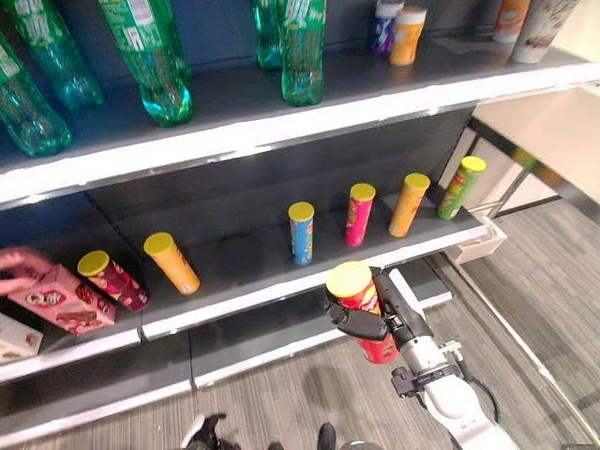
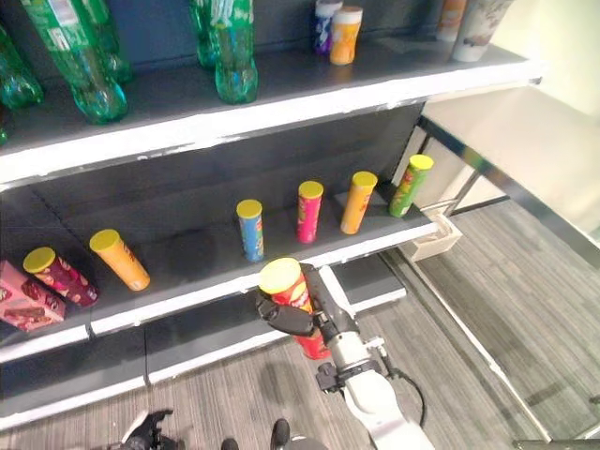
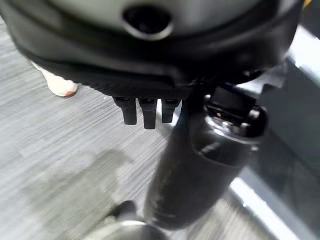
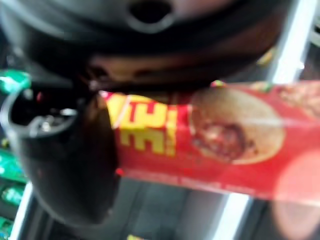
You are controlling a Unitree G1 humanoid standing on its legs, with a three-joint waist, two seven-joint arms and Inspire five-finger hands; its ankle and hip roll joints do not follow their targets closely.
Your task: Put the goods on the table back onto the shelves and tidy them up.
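My right hand [image 1: 361,319] is shut on a red chip can [image 1: 364,309] with a yellow lid, held upright in front of the middle shelf's edge [image 1: 281,286]. In the right wrist view the thumb [image 4: 65,165] wraps round the red can [image 4: 220,140]. On that shelf stand a maroon can [image 1: 112,279], an orange can [image 1: 172,262], a blue can [image 1: 301,232], a pink can [image 1: 358,214], another orange can [image 1: 409,203] and a green can [image 1: 461,187]. My left hand [image 3: 145,112] hangs over the grey floor, fingers relaxed, holding nothing.
At the far left a person's hand [image 1: 14,272] rests on a pink box [image 1: 61,298] beside a white box [image 1: 14,337]. Green bottles [image 1: 150,66] and small cans [image 1: 406,36] line the top shelf. A white bin [image 1: 478,246] sits by the shelf's right end.
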